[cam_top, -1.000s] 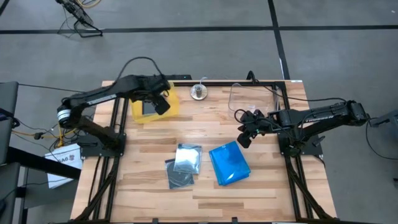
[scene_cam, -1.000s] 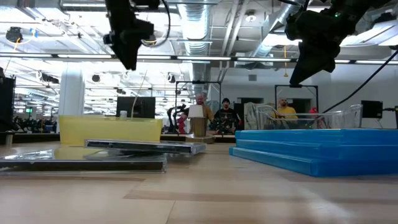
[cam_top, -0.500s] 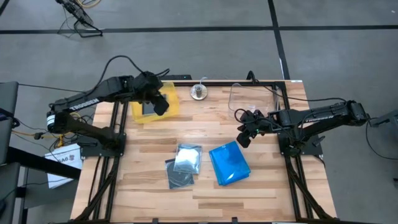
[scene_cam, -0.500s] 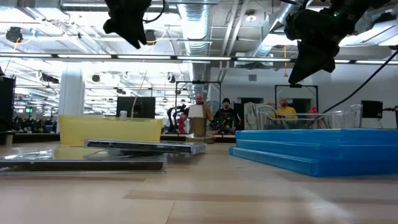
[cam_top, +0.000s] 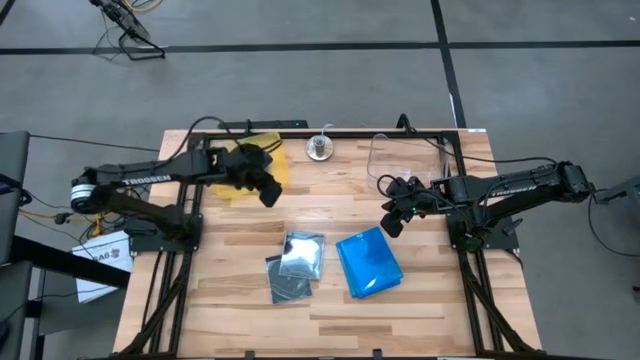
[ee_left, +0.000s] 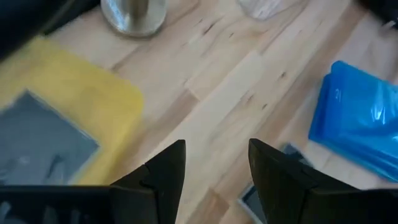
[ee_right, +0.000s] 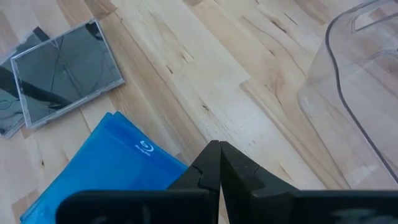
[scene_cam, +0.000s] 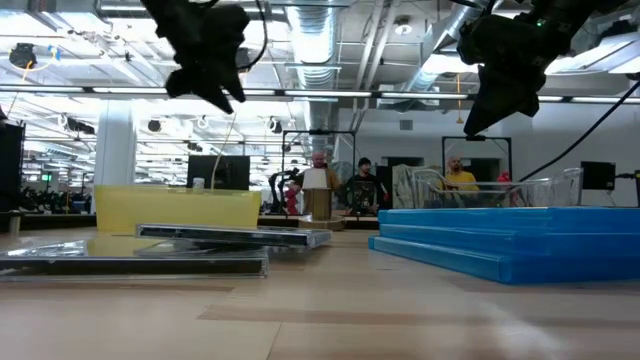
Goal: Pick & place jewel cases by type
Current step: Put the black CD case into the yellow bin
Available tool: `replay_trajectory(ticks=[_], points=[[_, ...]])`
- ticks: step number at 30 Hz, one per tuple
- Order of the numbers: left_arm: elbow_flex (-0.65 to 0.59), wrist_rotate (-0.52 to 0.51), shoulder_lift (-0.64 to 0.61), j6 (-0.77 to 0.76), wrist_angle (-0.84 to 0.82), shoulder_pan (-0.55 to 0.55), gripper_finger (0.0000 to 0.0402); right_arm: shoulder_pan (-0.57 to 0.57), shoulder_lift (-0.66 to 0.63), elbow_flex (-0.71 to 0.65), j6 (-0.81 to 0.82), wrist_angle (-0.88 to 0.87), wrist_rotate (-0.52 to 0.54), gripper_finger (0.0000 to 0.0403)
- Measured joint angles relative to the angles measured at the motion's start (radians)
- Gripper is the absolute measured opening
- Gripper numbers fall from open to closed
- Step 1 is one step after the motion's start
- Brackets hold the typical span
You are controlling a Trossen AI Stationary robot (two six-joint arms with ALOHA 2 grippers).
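Overhead, low and wrist views of the sorting table, described from its near edge to its far edge.

Nearest lie the unsorted pieces: a pair of smoky grey-clear jewel cases [cam_top: 293, 266], one overlapping the other, and just beside them a stack of blue jewel cases [cam_top: 368, 262]; the low view shows at least three blue layers. Both groups rest flat on the wooden table [cam_top: 250, 325], touched by neither arm.

Farther in, the right gripper [cam_top: 392, 226] hangs above the boards between the blue stack and the clear bin [cam_top: 400, 155]. Its fingers are pressed together with nothing between them, as the right wrist view confirms. The bin appears to hold no case, though its contents cannot be judged with certainty.

At a similar depth on the other side, the left gripper [cam_top: 268, 192] hovers just off the near corner of the yellow tray [cam_top: 278, 170]. Its fingers [ee_left: 165, 168] stand apart and carry nothing.

At the far edge, the tray holds one grey jewel case [ee_left: 40, 143], seen in the left wrist view. A small metal fitting [cam_top: 319, 148] stands between tray and bin.

Judgement: one grey case is sorted; the remaining grey pair and the entire blue stack are yet to be placed, so the task is at an early stage.
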Motion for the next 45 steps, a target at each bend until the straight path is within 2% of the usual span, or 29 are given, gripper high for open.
replay_trajectory(ticks=[13,21,29,38,45], points=[[-0.284,0.044,-0.248,-0.303,0.261,-0.069,0.0169,0.0,0.0,0.0,0.0,0.023,0.0,0.0],[-0.392,0.044,-0.32,-0.424,0.361,-0.134,0.0169,0.0,0.0,0.0,0.0,0.031,0.003,0.0],[-0.412,0.044,-0.322,-0.45,0.434,-0.206,0.0169,0.0,0.0,0.0,0.0,0.035,0.003,0.0],[-0.412,0.044,-0.321,-0.496,0.425,-0.306,0.0169,0.002,0.0,0.0,0.0,0.039,-0.004,0.0],[-0.412,0.042,-0.321,-0.508,0.425,-0.34,0.0169,0.002,0.0,0.0,0.0,0.051,-0.004,0.0]])
